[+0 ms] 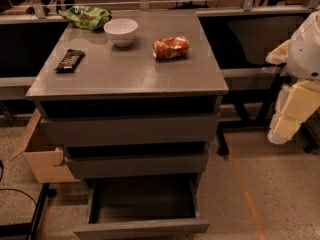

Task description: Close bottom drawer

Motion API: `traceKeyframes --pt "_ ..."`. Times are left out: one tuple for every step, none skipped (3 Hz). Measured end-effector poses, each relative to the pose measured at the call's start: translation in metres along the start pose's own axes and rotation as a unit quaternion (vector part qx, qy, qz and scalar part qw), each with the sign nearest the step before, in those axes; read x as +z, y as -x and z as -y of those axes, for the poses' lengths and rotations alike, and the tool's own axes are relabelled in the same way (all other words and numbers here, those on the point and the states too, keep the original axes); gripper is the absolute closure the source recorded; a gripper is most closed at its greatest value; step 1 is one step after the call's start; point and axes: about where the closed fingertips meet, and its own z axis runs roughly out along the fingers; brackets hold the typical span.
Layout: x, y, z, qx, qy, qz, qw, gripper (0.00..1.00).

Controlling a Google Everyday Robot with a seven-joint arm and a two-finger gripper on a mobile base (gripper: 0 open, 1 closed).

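The bottom drawer of the grey cabinet stands pulled far out at the bottom of the camera view, with its dark floor bare and its slim front panel nearest me. The two wider drawers above it, top and middle, stick out a little. My gripper, cream-coloured, hangs at the right edge of the view, level with the top drawer, well to the right of the cabinet and apart from it.
On the cabinet top lie a dark snack bar, a white bowl, an orange-red drink can and a green bag. An open cardboard box sits on the floor at the left. Table legs stand at the right.
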Motion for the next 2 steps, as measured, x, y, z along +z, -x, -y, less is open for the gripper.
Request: traceKeyframes --pt "0.048 -0.001 -0.023 0.016 0.057 0.026 0.9979 0.0" --pt "0.118 0.001 -0.058 0.033 0.125 0.061 0.9897 0.0"
